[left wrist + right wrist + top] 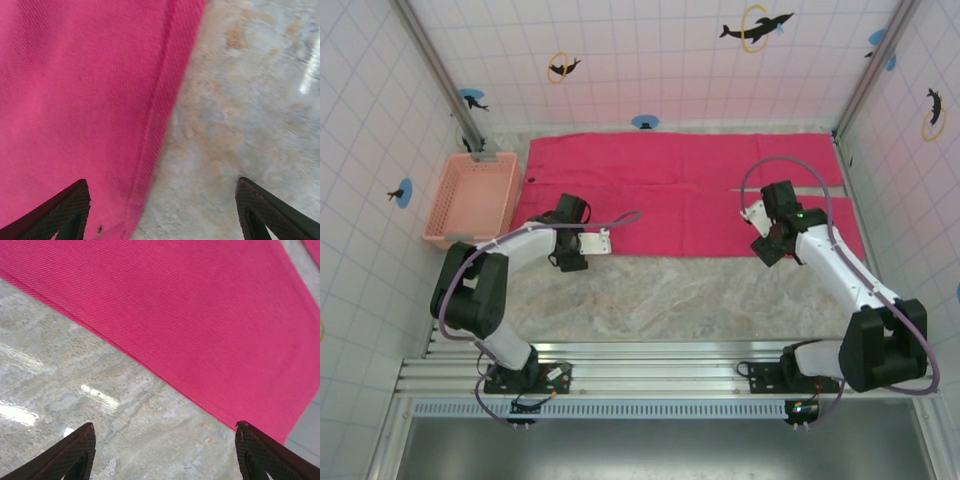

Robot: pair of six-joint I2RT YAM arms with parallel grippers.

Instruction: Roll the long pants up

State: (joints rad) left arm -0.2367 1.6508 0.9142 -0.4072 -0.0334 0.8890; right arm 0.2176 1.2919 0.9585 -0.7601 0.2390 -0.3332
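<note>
The long pants (690, 190) lie spread flat across the back of the table, bright magenta, legs running left to right. My left gripper (570, 258) hovers open at their near left edge. In the left wrist view the hemmed edge of the pants (75, 100) runs between the fingers of the left gripper (161, 181), one finger over cloth and the other over bare table. My right gripper (767, 250) is open at the near right edge. In its wrist view the right gripper (165, 424) is over bare table, with the pants (225, 315) just beyond its fingertips.
A pale salmon-pink lattice basket (470, 200) stands at the left, next to the pants' left end. Tiled walls close in the back and both sides. The marbled tabletop (650, 300) is bare between the pants and the arm bases.
</note>
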